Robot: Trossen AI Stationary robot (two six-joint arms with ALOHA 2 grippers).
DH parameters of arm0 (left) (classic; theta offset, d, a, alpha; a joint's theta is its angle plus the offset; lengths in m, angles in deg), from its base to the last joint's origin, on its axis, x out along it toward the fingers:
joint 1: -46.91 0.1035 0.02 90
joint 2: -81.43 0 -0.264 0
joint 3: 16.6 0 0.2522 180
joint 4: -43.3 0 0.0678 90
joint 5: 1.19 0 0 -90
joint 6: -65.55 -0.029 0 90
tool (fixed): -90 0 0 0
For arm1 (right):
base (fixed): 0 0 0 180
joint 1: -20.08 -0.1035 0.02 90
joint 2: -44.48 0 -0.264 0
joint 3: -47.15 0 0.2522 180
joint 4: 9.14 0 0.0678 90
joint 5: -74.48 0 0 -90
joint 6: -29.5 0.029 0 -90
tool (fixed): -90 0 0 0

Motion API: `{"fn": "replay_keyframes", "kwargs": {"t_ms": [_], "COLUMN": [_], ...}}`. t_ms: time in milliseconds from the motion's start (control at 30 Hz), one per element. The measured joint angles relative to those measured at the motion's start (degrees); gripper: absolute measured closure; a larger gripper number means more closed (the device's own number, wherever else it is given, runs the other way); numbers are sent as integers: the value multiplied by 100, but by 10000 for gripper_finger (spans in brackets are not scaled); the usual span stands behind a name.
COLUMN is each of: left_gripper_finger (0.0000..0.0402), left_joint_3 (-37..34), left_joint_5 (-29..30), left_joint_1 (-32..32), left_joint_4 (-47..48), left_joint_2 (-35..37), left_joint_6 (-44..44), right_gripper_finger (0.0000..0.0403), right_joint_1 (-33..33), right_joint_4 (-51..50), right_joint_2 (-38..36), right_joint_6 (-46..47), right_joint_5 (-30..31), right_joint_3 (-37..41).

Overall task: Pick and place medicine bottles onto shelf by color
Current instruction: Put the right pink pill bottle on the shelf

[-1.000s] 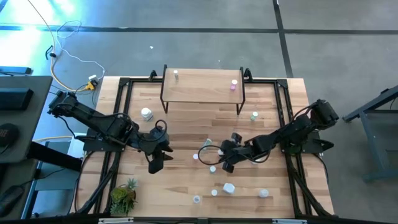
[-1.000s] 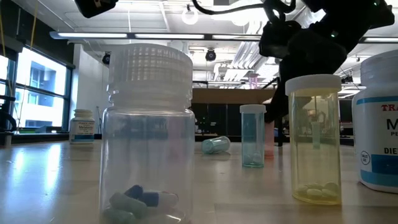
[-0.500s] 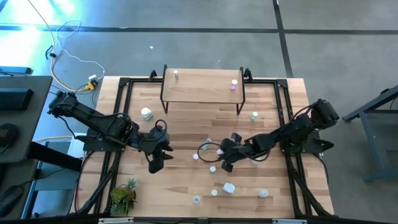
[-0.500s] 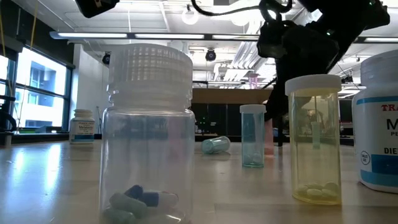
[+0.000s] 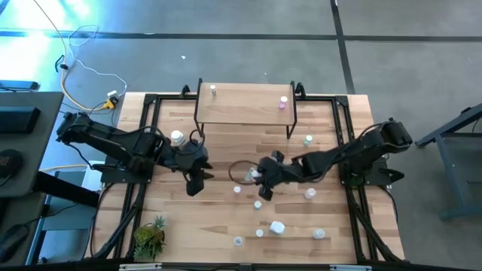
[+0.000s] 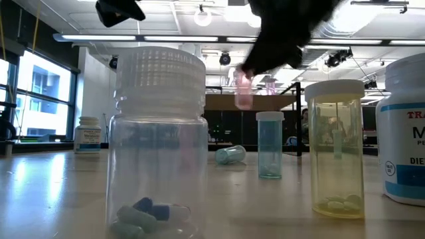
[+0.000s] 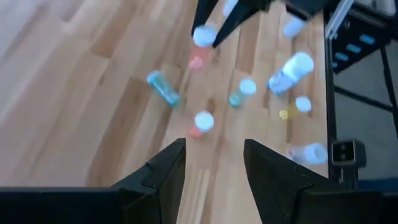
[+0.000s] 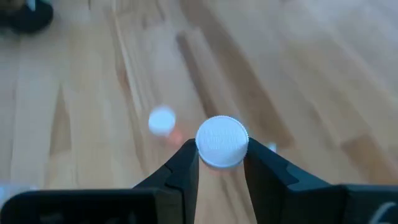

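Pink vial [image 8: 222, 141] w/ white cap sat clamped btwn right gripper [image 5: 260, 179] fingers, lifted off the tabletop [image 5: 226, 218] near mid-table; shelf [image 5: 245, 105] at far edge held two bottles, well apart; other bottles lay scattered on the wood; left gripper [image 7: 211, 171] hovered nearby, fingers apart, holding nothing.
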Motion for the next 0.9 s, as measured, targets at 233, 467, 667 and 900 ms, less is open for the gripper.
{"fn": "replay_keyframes", "kwargs": {"t_ms": [233, 467, 667, 900], "left_gripper_finger": [248, 248, 248, 248], "left_joint_3": [10, 7, 7, 7], "left_joint_5": [-2, 6, 9, 100], "left_joint_1": [368, 663, 907, 1220], "left_joint_4": [9, 2, 1, -2], "left_joint_2": [283, 538, 573, 571], "left_joint_6": [-203, -324, -502, -605], "right_gripper_finger": [309, 309, 309, 309], "right_joint_1": [690, 1496, 2176, 3024], "right_joint_4": [-471, -744, -1387, -2062], "right_joint_2": [-49, -80, -76, -76], "right_joint_6": [-710, -1408, -2075, -2788], "right_joint_5": [-185, -591, -641, -793], "right_joint_3": [-770, -1477, -2190, -2881]}}
